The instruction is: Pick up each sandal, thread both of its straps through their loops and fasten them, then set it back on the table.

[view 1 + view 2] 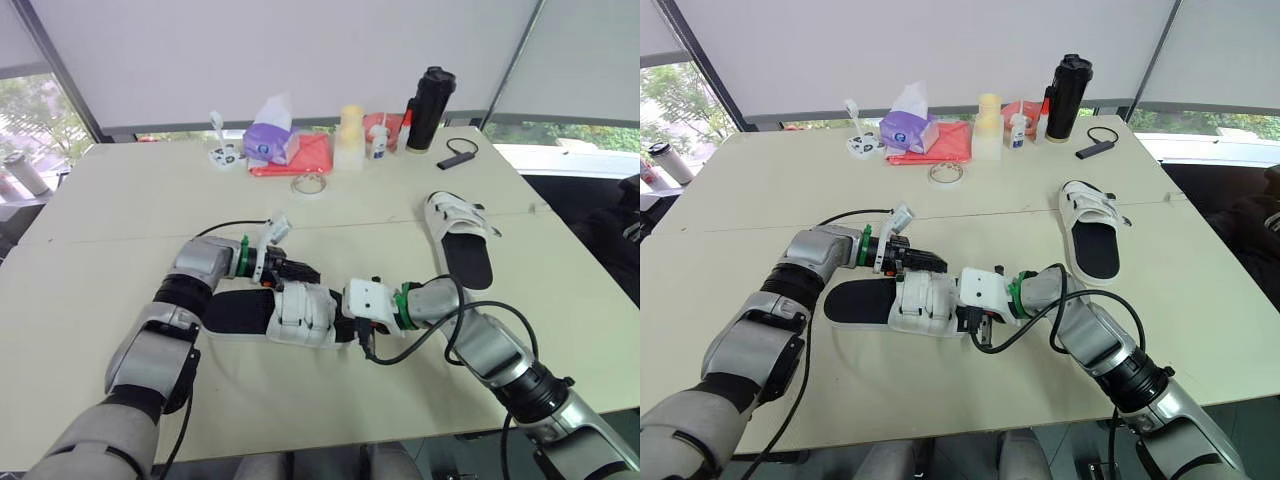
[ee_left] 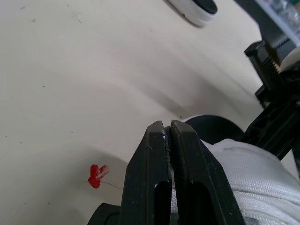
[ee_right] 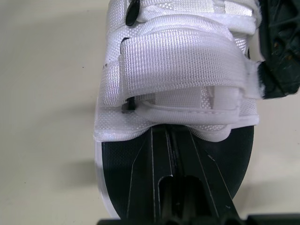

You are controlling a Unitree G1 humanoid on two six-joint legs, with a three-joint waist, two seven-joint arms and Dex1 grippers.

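Looking along the far edge of the table (image 1: 100, 230) from the left, we found a purple tissue pack (image 1: 268, 140) with one tissue standing out of its top. After it came a pale yellow bottle (image 1: 350, 135), a small white bottle (image 1: 378, 140) and a tall black tumbler (image 1: 425, 108) with its lid on. We could not tell what the bottles or the tumbler held.

The tissue pack rested on a red cloth (image 1: 312, 158), with a ring of tape (image 1: 310, 184) just in front of it. A black cable (image 1: 458, 154) lay to the right of the tumbler. The far sandal (image 1: 458, 235) sat on its sole at the right of the table, close beside the right arm.

The near sandal (image 1: 270, 312) lay flat on the table between the two grippers, and a broad white strap (image 3: 183, 61) was folded across its upper. The left gripper (image 2: 167, 125) had its jaws pressed together, tips against the white webbing. The right gripper (image 3: 172, 131) also had its jaws closed tight, tips meeting the front rim of the upper over the black footbed. We could not tell whether either pinched any fabric.
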